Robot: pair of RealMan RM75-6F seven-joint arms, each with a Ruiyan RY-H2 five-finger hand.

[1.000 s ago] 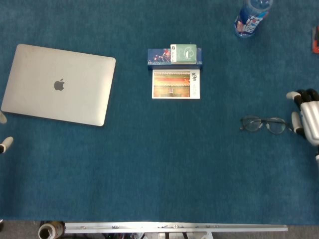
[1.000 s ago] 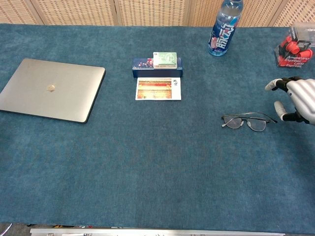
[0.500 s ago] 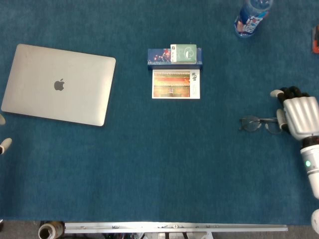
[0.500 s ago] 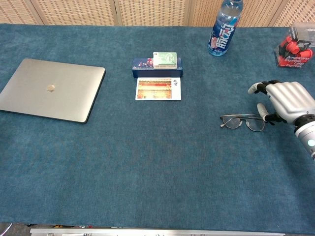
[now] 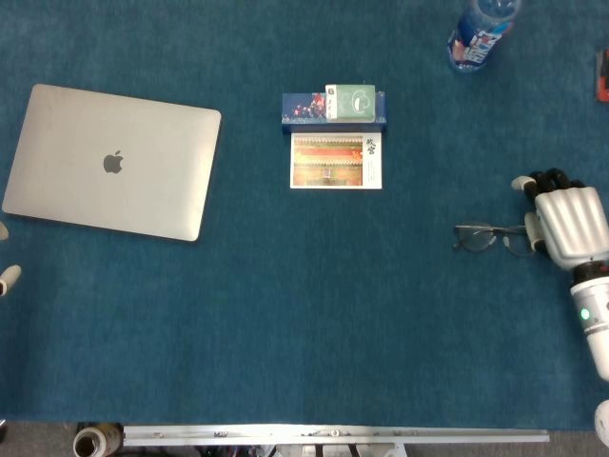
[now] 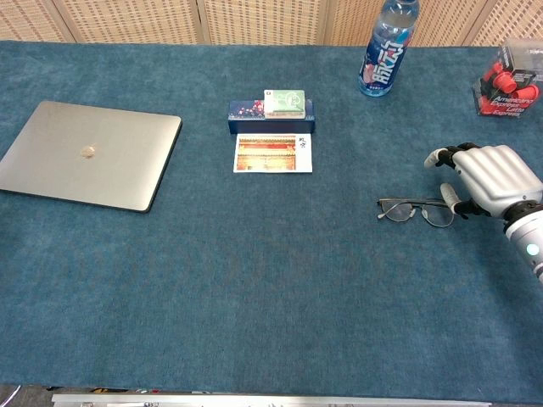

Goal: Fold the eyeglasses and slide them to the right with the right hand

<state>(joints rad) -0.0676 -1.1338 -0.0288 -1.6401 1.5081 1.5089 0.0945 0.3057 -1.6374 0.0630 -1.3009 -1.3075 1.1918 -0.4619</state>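
Teal felt covers your table, and the eyeglasses lie flat on it at the right side, lenses pointing toward you. Your right hand sits palm down at their right end, fingers held beyond them; whether it actually grips the frame you cannot tell from either camera. Your left hand barely shows at the left edge, its pose unreadable. Further off sit a closed silver laptop, a postcard beside a small box, and 1 water bottle
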